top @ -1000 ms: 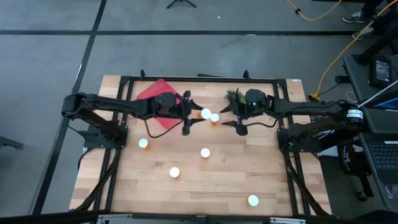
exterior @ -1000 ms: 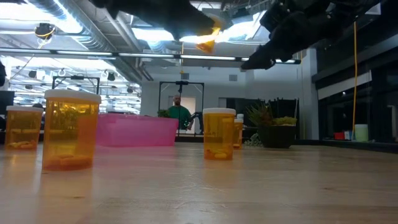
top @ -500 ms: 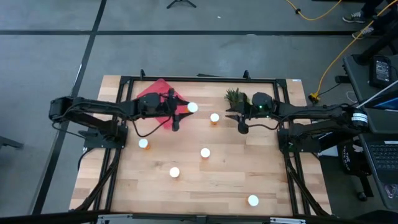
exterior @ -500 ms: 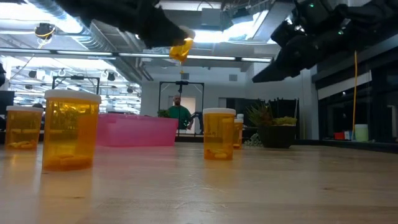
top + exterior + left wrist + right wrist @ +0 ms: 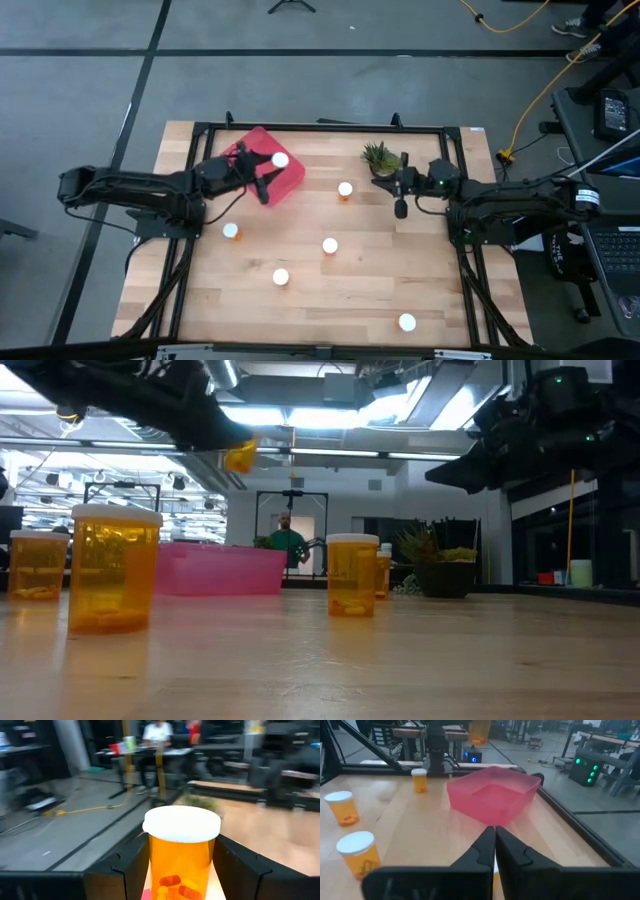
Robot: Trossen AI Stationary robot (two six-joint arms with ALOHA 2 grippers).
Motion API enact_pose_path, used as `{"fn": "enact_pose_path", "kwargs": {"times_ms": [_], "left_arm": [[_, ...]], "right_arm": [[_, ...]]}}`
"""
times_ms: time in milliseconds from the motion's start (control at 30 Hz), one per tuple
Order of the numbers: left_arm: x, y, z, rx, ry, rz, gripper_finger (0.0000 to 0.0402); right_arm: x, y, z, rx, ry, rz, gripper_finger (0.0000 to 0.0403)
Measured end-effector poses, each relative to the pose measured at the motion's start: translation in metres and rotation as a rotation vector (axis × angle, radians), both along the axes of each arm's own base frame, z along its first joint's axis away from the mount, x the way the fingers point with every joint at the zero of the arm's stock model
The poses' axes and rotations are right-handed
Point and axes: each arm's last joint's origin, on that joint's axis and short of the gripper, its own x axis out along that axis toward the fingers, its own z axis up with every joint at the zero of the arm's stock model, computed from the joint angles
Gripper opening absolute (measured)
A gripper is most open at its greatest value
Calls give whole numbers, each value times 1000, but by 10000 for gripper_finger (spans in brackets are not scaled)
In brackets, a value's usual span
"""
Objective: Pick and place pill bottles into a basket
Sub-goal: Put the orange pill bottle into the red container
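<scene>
My left gripper point(image 5: 264, 172) is shut on an orange pill bottle with a white cap point(image 5: 280, 160) and holds it in the air over the red-pink basket point(image 5: 288, 182) at the table's far left. The low view shows this bottle point(image 5: 240, 457) high above the basket point(image 5: 215, 570). My right gripper point(image 5: 400, 200) hangs shut and empty near the potted plant point(image 5: 378, 157). Several other pill bottles stand upright on their bases on the table, among them one point(image 5: 345, 189) in the middle, one point(image 5: 231, 231) nearer the left and one point(image 5: 329, 245) near the centre. My left gripper pinches the bottle's orange body point(image 5: 181, 865) between its two fingers point(image 5: 127, 870), one on each side below the white cap point(image 5: 181, 824). The fingers come at it about level, from the table's left. The bottle stands upright, lifted clear above the basket.
Two more bottles stand near the front edge point(image 5: 281, 277) and at the front right point(image 5: 407, 322). The plant sits at the far right of the wooden top, just beside my right gripper. A black frame rail point(image 5: 320, 126) runs round the table. A person point(image 5: 287, 542) stands far behind.
My left gripper has carried the bottle from the middle of the table toward the left edge, until it is over the basket. The bottle has stayed lifted. My right gripper has shut with nothing in it and has drawn back toward the table's right edge.
</scene>
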Motion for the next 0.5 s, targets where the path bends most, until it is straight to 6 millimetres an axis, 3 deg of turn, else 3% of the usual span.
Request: {"fn": "enact_pose_path", "kwargs": {"times_ms": [300,500], "left_arm": [[-27,3,-16,16,-26,285,196],[-32,4,-26,50,-59,326,196]], "right_arm": [[0,0,-1,4,7,1,11],[0,0,-1,4,6,1,15]]}}
